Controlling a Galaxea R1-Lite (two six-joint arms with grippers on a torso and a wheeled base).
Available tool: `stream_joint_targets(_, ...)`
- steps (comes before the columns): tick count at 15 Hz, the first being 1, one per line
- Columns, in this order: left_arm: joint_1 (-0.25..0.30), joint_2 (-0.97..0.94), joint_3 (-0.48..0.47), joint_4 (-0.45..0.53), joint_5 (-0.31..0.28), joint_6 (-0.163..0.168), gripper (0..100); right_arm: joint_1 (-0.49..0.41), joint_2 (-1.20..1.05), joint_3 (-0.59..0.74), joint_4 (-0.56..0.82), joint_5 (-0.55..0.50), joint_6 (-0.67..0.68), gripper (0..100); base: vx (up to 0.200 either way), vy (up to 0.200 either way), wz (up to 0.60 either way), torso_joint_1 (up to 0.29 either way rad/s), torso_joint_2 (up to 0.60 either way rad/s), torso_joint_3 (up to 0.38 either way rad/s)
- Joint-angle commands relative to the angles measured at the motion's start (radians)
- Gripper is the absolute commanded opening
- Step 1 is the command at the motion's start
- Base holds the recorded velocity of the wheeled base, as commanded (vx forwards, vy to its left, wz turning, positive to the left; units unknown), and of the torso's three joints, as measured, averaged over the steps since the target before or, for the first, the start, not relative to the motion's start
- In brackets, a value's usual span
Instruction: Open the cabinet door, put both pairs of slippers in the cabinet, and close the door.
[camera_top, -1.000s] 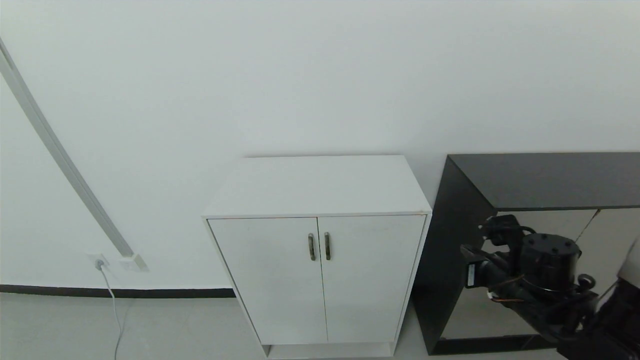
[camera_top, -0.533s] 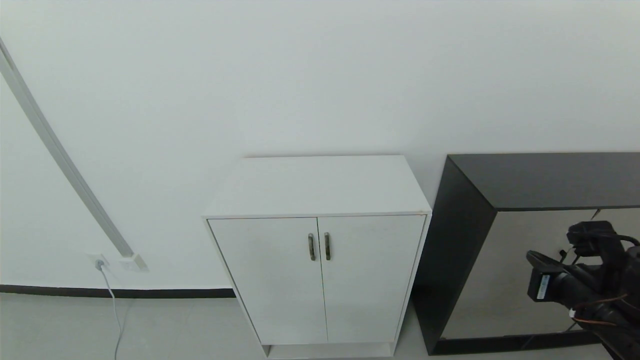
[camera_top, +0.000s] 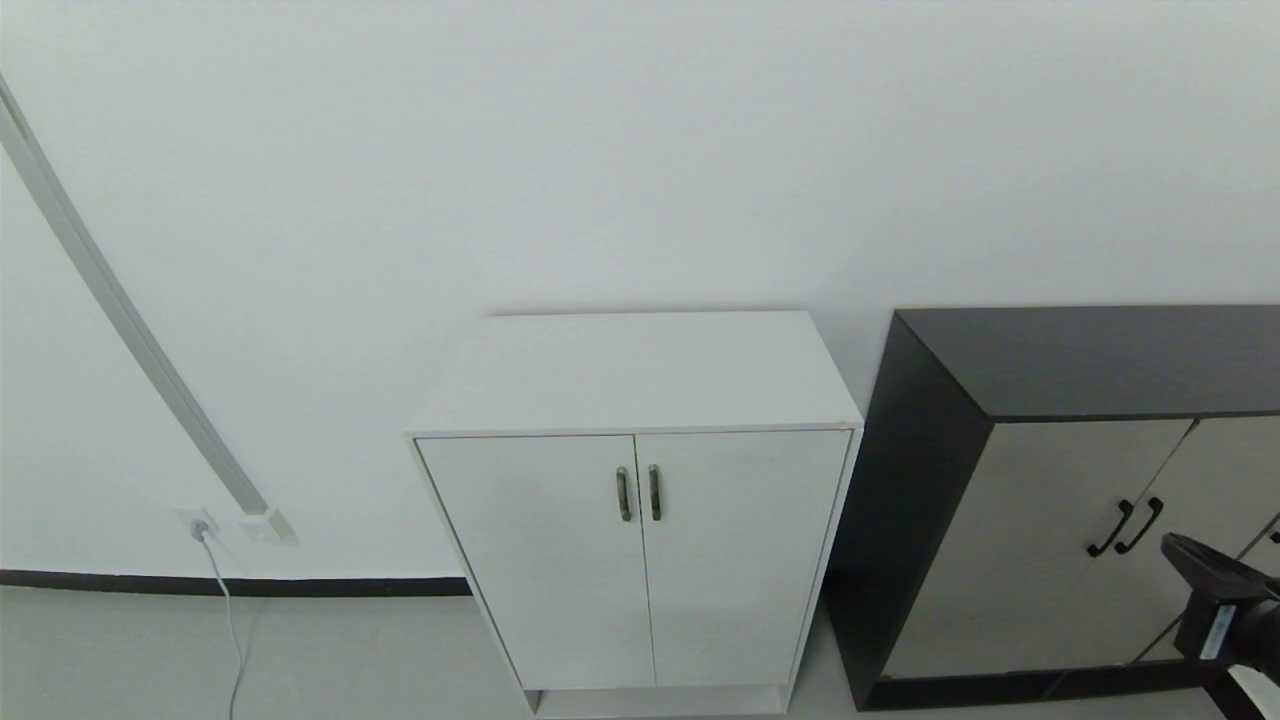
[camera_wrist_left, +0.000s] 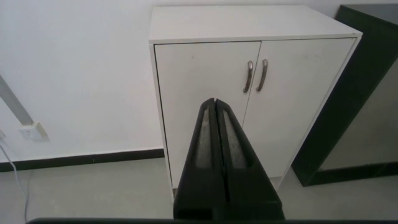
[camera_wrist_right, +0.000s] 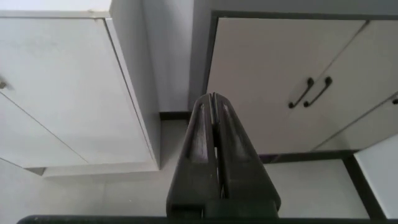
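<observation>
The white cabinet (camera_top: 640, 500) stands against the wall with both doors closed. Its two metal handles (camera_top: 638, 492) sit side by side at the middle seam; the left wrist view shows the handles (camera_wrist_left: 255, 75) too. My left gripper (camera_wrist_left: 214, 102) is shut and empty, held in front of the cabinet (camera_wrist_left: 249, 93) at a distance. My right gripper (camera_wrist_right: 212, 98) is shut and empty, in front of the black cabinet. Part of the right arm (camera_top: 1225, 610) shows at the lower right of the head view.
A black cabinet (camera_top: 1080, 480) with grey doors and black handles (camera_top: 1125, 527) stands right of the white one. A wall socket with a cable (camera_top: 200, 525) and a slanted grey conduit (camera_top: 110, 300) are at the left. Grey floor lies in front.
The right arm has moved to the right and up, out of most of the head view, uncovering the black cabinet's doors and handles. The white cabinet is unchanged.
</observation>
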Motion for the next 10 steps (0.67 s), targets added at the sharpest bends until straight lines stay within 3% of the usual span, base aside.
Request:
stream_joint_targets(1,0.001,0.001,0.000,0.000,0.000,-0.001,0,-0.005,-0.210,-0.026,0.159,0.021,-0.005,0,0.000,0.000,0.00,0.000,0.00,0.000)
stream_joint_targets(10,0.001,0.001,0.000,0.000,0.000,-0.001,0,-0.001,-0.635,-0.074,0.763,0.185,-0.041,0,0.000,0.000,0.00,0.000,0.00,0.000)
